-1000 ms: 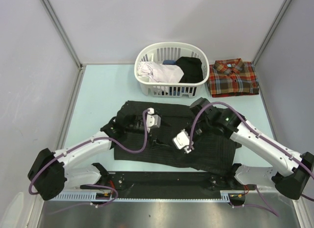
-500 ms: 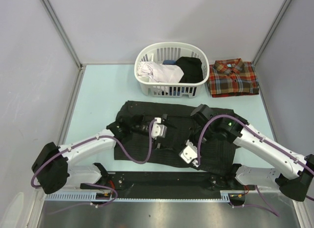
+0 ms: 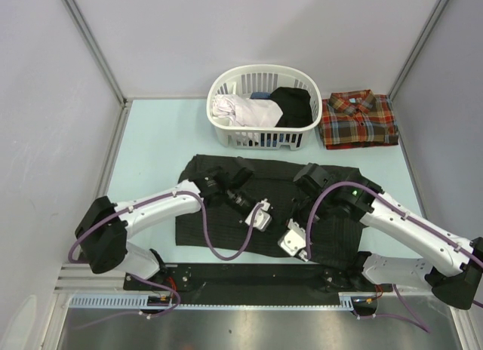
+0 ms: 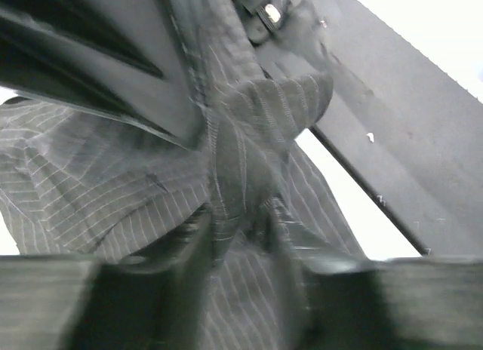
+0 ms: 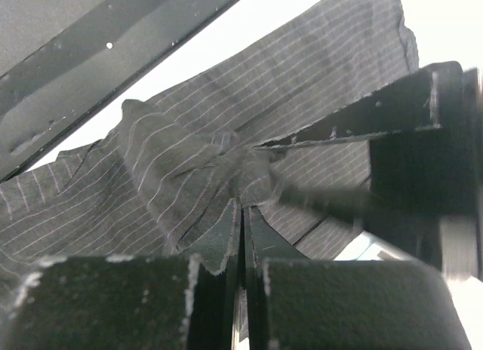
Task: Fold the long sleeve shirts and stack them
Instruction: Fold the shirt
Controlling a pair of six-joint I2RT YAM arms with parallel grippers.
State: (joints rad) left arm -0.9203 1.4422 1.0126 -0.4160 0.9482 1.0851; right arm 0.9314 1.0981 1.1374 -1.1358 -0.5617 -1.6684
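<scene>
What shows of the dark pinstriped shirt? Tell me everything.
The pinstriped shirt is dark charcoal woven cloth with thin pale stripes. It lies spread but rumpled on the table, in front of the basket. The left gripper is closing and the right gripper is shut, each on a bunched fold of it.
</scene>
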